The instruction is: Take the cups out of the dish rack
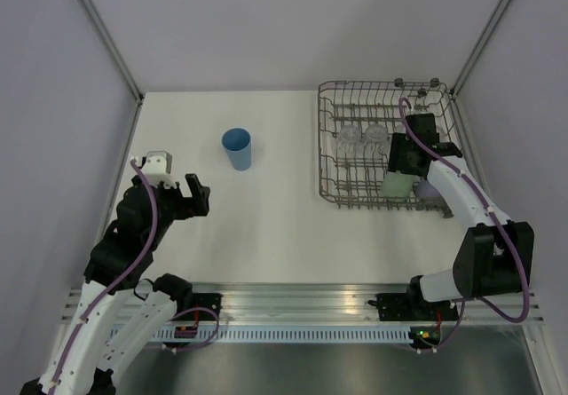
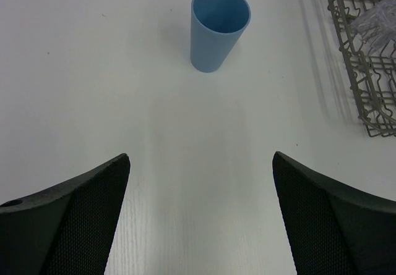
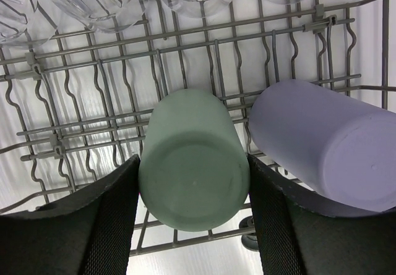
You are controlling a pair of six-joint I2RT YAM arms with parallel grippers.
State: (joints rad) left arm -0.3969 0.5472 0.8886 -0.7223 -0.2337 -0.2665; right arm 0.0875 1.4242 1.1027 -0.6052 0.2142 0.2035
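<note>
The right hand (image 3: 193,164) grasps the pale green cup (image 3: 195,185), which sits at the near edge of the dish rack (image 1: 355,111), just left of the lavender cup (image 3: 322,145). The left hand (image 2: 201,164) hangs released over the worktop (image 1: 266,226), with the blue cup (image 1: 237,149) upright beyond it.

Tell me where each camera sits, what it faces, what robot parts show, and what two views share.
Top external: above and behind, facing down at the table; left arm, right arm show.
Left wrist: high over the table, facing the blue cup; open left jaws show.
Right wrist: over the dish rack; right jaws against the pale green cup.
Shared: blue cup, in top and left wrist.
</note>
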